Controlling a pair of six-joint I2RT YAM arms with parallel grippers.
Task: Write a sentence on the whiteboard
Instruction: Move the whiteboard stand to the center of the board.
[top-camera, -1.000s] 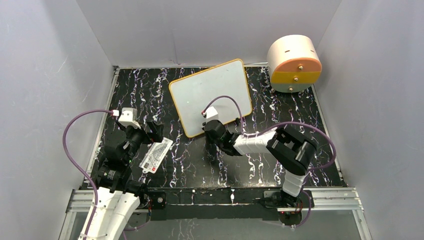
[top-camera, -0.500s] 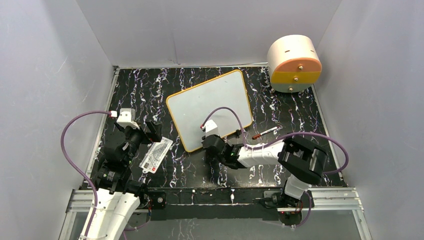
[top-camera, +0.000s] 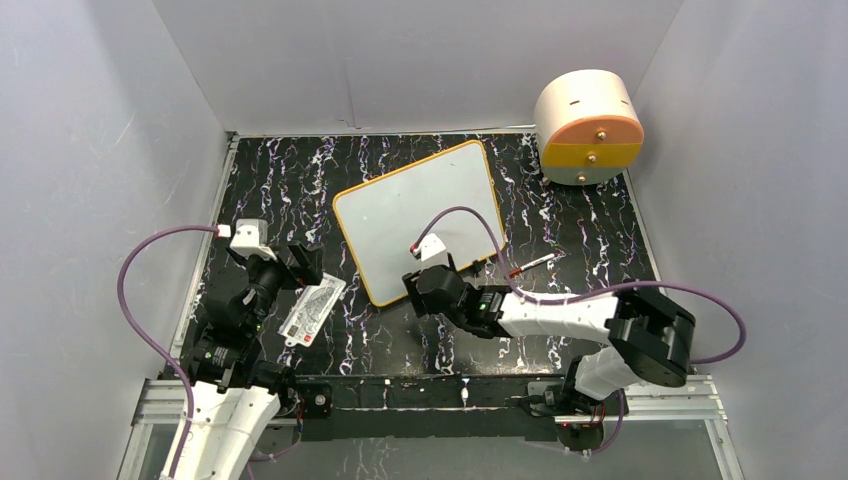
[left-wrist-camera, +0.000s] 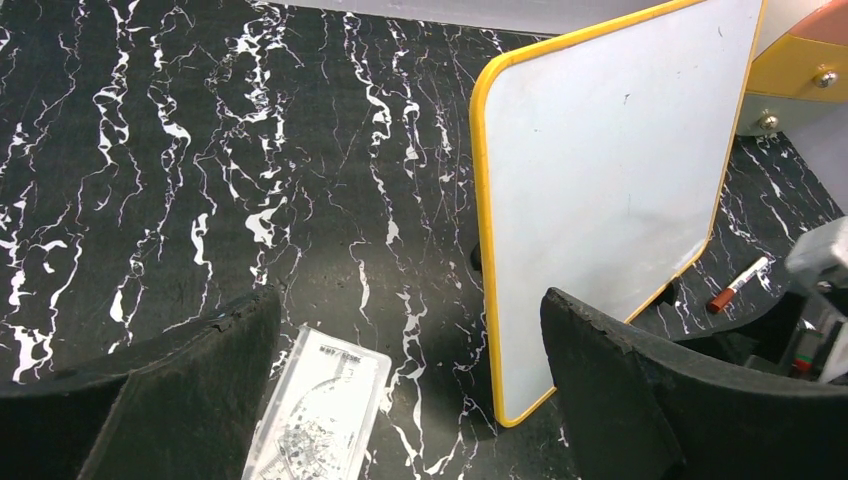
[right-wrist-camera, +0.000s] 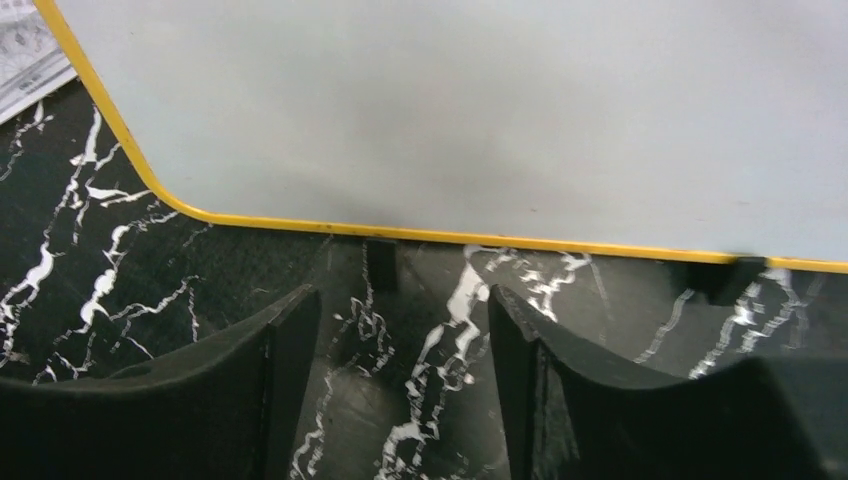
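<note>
We have pulled our right gripper (right-wrist-camera: 400, 330) back, jaws parted and empty, from the blank whiteboard (top-camera: 415, 205) just ahead, so writing awaits the marker (top-camera: 532, 265) lying to its right; our left gripper (left-wrist-camera: 410, 340) gapes empty too.

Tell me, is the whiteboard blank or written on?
Blank. The whiteboard shows a plain white face in every view, with no writing visible.
</note>
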